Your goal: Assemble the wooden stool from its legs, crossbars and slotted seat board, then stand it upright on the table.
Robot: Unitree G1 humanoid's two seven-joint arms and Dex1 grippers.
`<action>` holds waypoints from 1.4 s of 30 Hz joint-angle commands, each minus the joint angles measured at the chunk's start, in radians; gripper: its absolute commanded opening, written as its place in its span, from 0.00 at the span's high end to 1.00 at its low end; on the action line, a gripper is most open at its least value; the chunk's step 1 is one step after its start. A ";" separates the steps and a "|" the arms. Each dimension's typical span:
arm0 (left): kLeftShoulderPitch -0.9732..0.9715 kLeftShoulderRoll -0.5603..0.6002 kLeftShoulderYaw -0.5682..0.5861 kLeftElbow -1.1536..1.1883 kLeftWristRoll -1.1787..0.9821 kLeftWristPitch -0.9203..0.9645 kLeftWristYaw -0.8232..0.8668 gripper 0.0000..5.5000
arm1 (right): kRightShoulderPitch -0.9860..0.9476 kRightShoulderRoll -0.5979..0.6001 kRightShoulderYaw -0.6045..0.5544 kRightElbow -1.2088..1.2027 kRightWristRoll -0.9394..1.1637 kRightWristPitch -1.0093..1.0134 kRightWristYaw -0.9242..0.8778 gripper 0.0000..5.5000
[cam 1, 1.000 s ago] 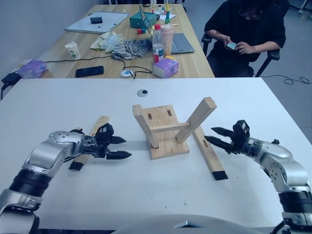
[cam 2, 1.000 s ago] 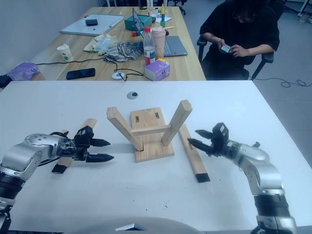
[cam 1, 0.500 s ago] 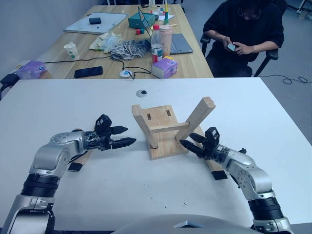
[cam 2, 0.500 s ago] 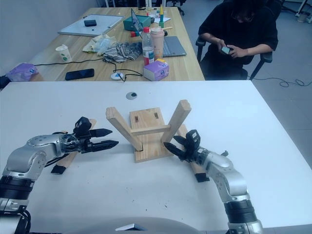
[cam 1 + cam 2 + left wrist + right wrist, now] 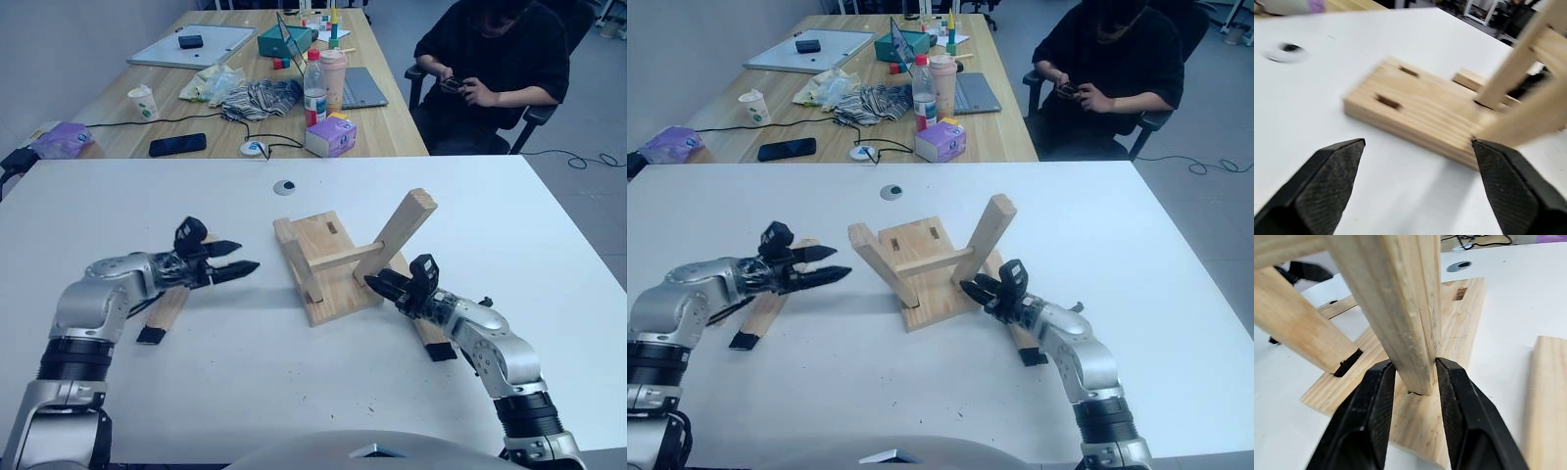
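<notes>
The slotted seat board (image 5: 328, 269) lies flat on the white table (image 5: 294, 392), about in its middle. Two legs stand tilted in the board: the left stool leg (image 5: 297, 259) and the right stool leg (image 5: 397, 235). A crossbar (image 5: 338, 260) joins them. Two slots on the far side of the board are open.

The right gripper (image 5: 377, 286) is at the foot of the right stool leg, just above the board. Its fingers (image 5: 1376, 406) press on both sides of this leg.

A loose leg (image 5: 429, 335) lies on the table under the right arm, just beside the board. A second loose leg (image 5: 167, 308) lies under the left arm.

The left gripper (image 5: 247, 256) is low over the table, left of the board and not touching it, fingers spread apart and holding nothing.
</notes>
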 commanded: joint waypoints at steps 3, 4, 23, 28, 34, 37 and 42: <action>-0.069 0.017 0.004 0.072 0.041 -0.023 -0.042 0.26 | -0.105 -0.125 0.000 0.139 0.021 -0.133 0.316 0.83; -0.066 0.009 -0.004 0.072 0.047 -0.025 -0.046 0.26 | -0.133 -0.129 0.007 0.176 0.010 -0.165 0.351 0.83; -0.142 -0.143 -0.103 0.428 0.406 -0.555 0.191 0.26 | -0.067 -0.412 0.051 -0.045 -0.042 -0.035 0.527 0.59; -0.090 -0.123 -0.233 0.502 0.577 -0.769 0.158 0.26 | -0.017 -0.405 0.204 -0.116 -0.229 -0.102 0.432 0.59; 0.066 -0.017 -0.334 0.253 0.573 -0.855 -0.060 0.26 | -0.163 -0.190 0.204 0.072 -0.386 -0.297 0.112 0.59; 0.231 0.115 -0.366 -0.033 0.485 -0.739 -0.220 0.26 | -0.235 -0.125 0.149 0.176 -0.452 -0.397 -0.072 0.59; 0.338 0.196 -0.323 -0.383 0.224 -0.431 -0.323 0.26 | -0.263 -0.180 0.132 0.279 -0.550 -0.512 -0.164 0.59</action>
